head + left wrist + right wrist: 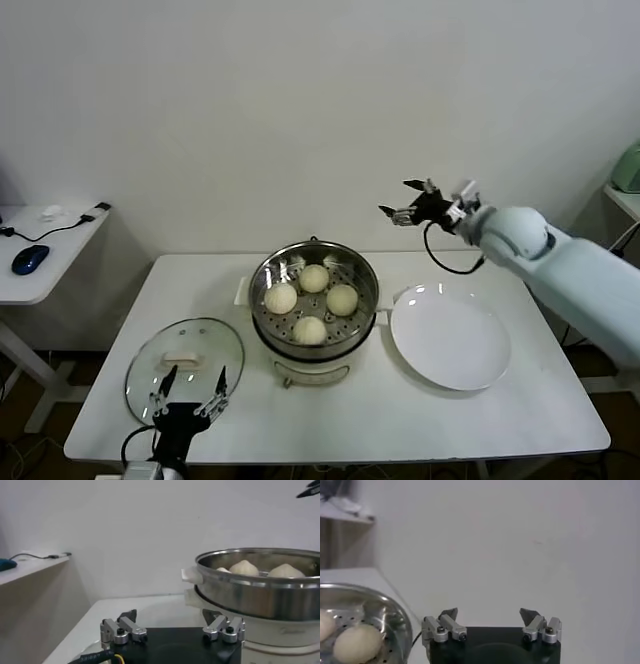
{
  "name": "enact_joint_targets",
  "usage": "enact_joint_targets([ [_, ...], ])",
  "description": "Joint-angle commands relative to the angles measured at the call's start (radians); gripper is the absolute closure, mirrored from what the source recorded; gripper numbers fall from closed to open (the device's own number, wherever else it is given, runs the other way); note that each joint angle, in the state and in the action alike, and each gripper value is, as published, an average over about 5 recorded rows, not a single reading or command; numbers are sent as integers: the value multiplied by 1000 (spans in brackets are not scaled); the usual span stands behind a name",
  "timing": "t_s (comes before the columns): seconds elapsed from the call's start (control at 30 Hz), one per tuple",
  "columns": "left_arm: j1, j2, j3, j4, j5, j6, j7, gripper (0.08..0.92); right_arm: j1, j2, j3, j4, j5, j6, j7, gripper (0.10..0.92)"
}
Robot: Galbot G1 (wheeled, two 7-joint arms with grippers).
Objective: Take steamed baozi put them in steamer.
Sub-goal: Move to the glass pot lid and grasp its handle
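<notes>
Several cream-white steamed baozi (311, 300) lie inside the round steel steamer (366, 284), which sits on a cream pot base at the table's middle. In the left wrist view the steamer (260, 592) shows side-on with bun tops (244, 567) above its rim. My right gripper (405, 198) hangs open and empty in the air behind the steamer, right of it, above the table's back edge. From the right wrist the steamer's rim (395, 617) and a baozi (357, 643) show left of the open right gripper (490, 614). My left gripper (190, 385) stands open and empty at the front left, over the glass lid.
A round glass lid (185, 365) with a white handle lies on the table's front left. A flat white plate (450, 335) lies right of the steamer. A side table (45, 250) with a blue mouse stands at the far left. A white wall is behind.
</notes>
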Motion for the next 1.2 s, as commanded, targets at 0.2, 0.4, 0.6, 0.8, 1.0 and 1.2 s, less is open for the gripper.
enact_joint_targets([
  [0.2, -19, 20, -4, 88, 250, -118, -96, 177, -1309, 337, 1143, -38, -353, 479, 42, 203],
  [0.4, -5, 41, -8, 155, 464, -154, -209, 177, -1349, 477, 1073, -76, -376, 593, 32, 203],
  [0.6, -12, 69, -39, 256, 907, -180, -405, 177, -1351, 537, 1035, -91, -385, 684, 30, 203],
  [0.8, -64, 115, -42, 401, 1310, -81, -476, 177, -1350, 585, 1034, -49, -453, 553, 87, 203],
  [1.0, -179, 117, -35, 555, 1412, -60, -472, 177, -1374, 590, 1019, 25, -494, 417, 115, 203],
  [1.2, -263, 118, -34, 626, 1436, -51, -435, 177, -1390, 587, 1009, 73, -502, 388, 130, 203],
])
